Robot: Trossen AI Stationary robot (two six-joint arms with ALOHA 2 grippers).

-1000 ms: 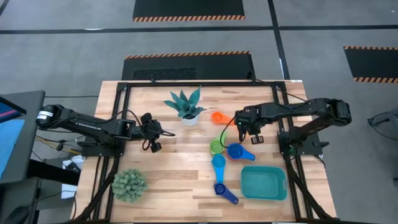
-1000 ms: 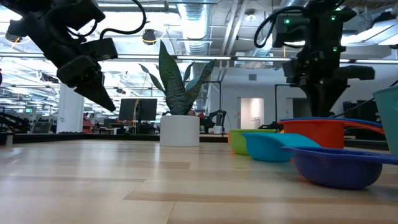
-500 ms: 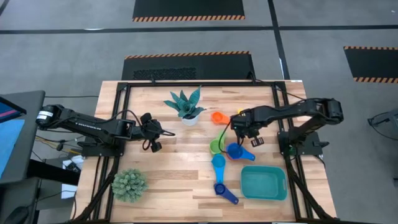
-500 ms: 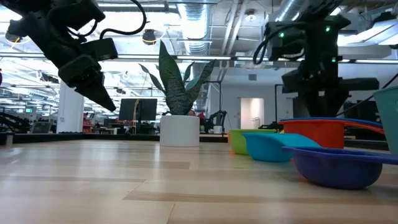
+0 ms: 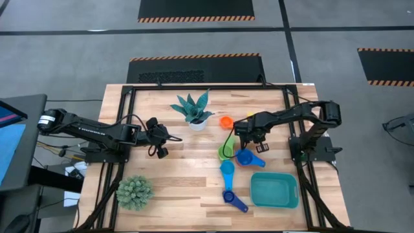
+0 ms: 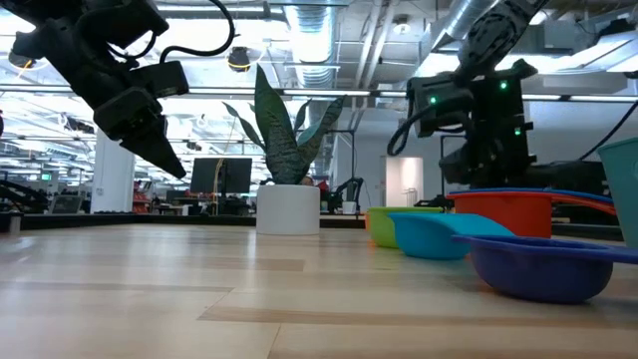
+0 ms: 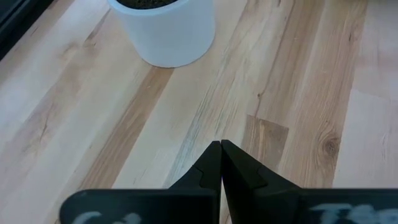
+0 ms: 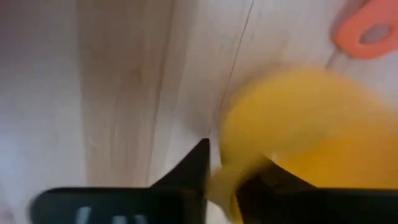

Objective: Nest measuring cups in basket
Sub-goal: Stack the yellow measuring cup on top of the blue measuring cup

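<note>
- The left gripper [image 5: 160,144] hangs over bare wood at the left middle of the table [image 5: 174,175], well apart from every cup. In the left wrist view its fingertips [image 7: 220,163] are pressed together with nothing between them. It looks parked out of the way while the other arm works.
- A white pot [image 7: 165,28] sits ahead of it, cut off so the plant in it is not seen there.
- A cluster of measuring cups lies right of centre: an orange cup [image 5: 225,121] at the far end, a green cup [image 5: 224,153], a light blue cup [image 5: 227,168] and two blue cups [image 5: 244,158] nearer the front.
- The right gripper [image 5: 249,134] is just above this cluster. Its wrist view shows a yellow cup [image 8: 292,143] at the lower right with its handle between the fingers, so the gripper appears clamped on the yellow cup, probably for carrying it to the basket. Blur makes the exact contact hard to confirm.
- The basket [image 5: 274,191], teal, sits at the front right corner with no cups in it, so nesting has not begun there.
- In the low view the cups overlap one another, and only the basket's edge shows.
</note>
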